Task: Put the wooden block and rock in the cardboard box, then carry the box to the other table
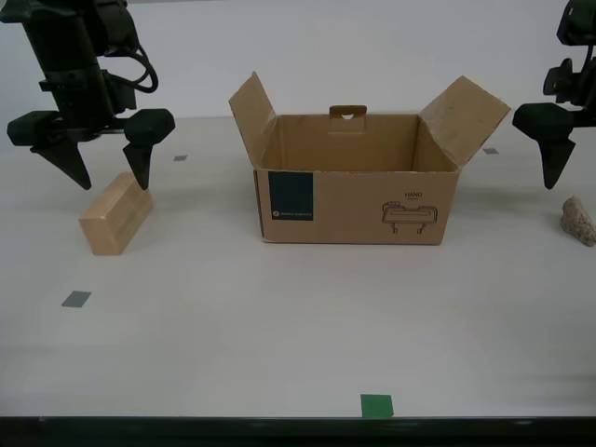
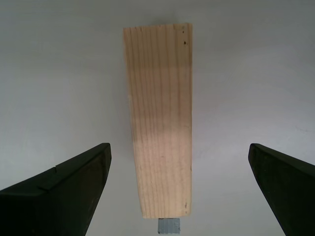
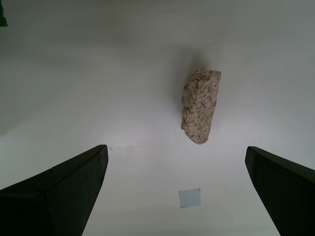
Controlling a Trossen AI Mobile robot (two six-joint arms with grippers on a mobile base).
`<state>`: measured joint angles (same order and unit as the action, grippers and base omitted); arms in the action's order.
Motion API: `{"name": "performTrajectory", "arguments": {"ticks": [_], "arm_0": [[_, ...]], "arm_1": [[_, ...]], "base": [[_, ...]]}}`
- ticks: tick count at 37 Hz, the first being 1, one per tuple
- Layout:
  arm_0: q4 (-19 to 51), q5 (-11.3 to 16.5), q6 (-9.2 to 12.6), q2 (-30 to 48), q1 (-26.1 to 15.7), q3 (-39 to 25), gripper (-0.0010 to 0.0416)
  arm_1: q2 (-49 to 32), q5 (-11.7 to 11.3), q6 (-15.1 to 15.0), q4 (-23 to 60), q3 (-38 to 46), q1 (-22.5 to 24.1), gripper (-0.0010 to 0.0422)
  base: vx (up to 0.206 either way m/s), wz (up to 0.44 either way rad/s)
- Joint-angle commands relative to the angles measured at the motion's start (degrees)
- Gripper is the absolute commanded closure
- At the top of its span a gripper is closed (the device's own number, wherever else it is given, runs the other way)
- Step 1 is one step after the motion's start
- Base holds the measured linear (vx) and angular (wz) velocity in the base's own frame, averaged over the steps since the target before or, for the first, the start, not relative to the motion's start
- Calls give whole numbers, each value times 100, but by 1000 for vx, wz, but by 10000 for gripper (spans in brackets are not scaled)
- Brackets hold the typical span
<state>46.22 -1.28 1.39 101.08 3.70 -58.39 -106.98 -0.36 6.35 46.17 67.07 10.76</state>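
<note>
The wooden block (image 1: 115,214) lies on the table at the exterior view's left. My second gripper (image 2: 178,145) hangs open just above it, a finger on each side, and the block (image 2: 160,123) runs lengthwise between them. The rock (image 1: 578,221) sits at the exterior view's right edge. My first gripper (image 3: 174,147) is open above the table, with the rock (image 3: 201,105) just ahead of its fingers; only one finger (image 1: 551,149) shows in the exterior view. The cardboard box (image 1: 358,200) stands in the middle with its flaps open and its inside looks empty. The other table is out of view.
The pale smooth table (image 1: 279,335) carries small grey square markers (image 1: 76,299) and a green square (image 1: 376,405) at its front edge. A grey marker (image 3: 189,197) also lies near the rock, and another (image 2: 168,226) sits at the block's end.
</note>
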Motion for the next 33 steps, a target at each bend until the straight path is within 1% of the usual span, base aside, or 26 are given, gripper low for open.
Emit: {"name": "performTrajectory", "arguments": {"ticks": [1,6,10,14,17,19,29,33], "arm_0": [[-42,17,140,2,4,28,17],[-229,17,188,2,7,90,16],[-234,17,247,90,7,140,16],[-256,17,229,339,17,201,17],[-286,17,155,549,17,212,16],[-367,17,155,638,15,212,16],[-844,9,149,739,17,205,17],[-960,-122,140,739,61,205,17]], "arm_1": [[0,-11,-2,9,0,2,30],[0,-11,0,-9,0,0,30],[0,-11,-4,-24,0,0,30],[0,-11,-9,-39,0,0,30],[0,-11,-9,-35,0,0,30],[0,-11,-9,-22,0,2,30],[0,-11,-17,-15,0,2,30],[0,-11,-15,-13,0,2,30]], "base": [[0,0],[0,0],[0,0],[0,0],[0,0],[0,0],[0,0],[0,0]]}}
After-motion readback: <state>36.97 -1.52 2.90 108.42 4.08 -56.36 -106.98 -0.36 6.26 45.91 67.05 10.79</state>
